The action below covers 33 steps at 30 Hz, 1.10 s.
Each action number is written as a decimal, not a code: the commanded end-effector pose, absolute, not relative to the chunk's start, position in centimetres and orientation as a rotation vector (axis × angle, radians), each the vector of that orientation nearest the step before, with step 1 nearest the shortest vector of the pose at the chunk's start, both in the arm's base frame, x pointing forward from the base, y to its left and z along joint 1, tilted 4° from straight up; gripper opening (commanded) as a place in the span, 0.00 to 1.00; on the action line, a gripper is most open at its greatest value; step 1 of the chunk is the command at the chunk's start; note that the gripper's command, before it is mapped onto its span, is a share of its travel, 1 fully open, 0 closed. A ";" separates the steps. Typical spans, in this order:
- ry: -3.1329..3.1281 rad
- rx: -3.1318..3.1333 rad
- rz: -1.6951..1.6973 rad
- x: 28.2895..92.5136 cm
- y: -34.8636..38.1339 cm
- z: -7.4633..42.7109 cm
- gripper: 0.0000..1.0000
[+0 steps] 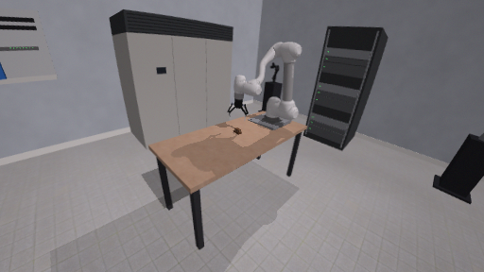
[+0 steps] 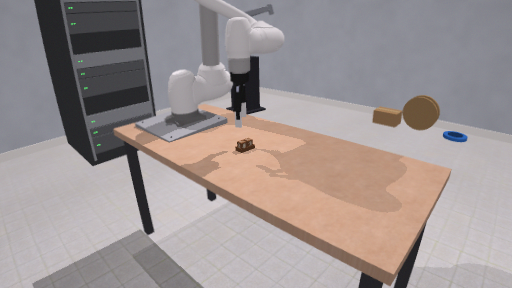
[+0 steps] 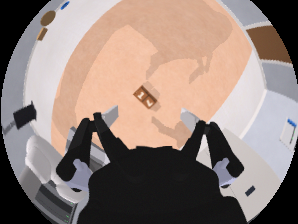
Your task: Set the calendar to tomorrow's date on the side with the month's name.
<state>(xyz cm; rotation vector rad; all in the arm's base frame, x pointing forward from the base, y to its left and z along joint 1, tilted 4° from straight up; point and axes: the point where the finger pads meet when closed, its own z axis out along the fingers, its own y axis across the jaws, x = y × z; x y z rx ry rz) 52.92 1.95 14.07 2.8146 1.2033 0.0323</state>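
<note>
From left to right in the exterior view: the server rack [image 2: 52,75] stands off the table's left end, then the arm's base plate [image 2: 150,129], then the gripper [image 2: 238,120] hanging above the table [image 2: 350,200] with its fingers spread wide and nothing between them. Just right of and below it, near the base end of the table, sits the calendar [image 2: 245,145], a small brown tray with two cubes side by side, apparently flat on the wood.

The calendar is tiny in every view (its digits and month name cannot be read here), so the first risk is choosing the wrong cube or the wrong face to turn.

In the wrist view the calendar [image 3: 144,96] lies slanted relative to the line between the fingertips. Descending at this angle could clip the tray's wall, or pinch both cubes at once, and drag or tip the whole tray.

The cubes sit close together, so a wide-open finger may wedge against the neighbour. A cube set back crooked could rest on the rim and rock after release.
</note>
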 end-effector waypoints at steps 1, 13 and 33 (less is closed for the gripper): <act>1.390 2.739 0.031 52.9 1.9 14.0 1.00; 1.924 2.391 0.008 52.9 1.9 13.5 1.00; 2.229 2.110 -0.007 52.9 1.9 13.3 0.29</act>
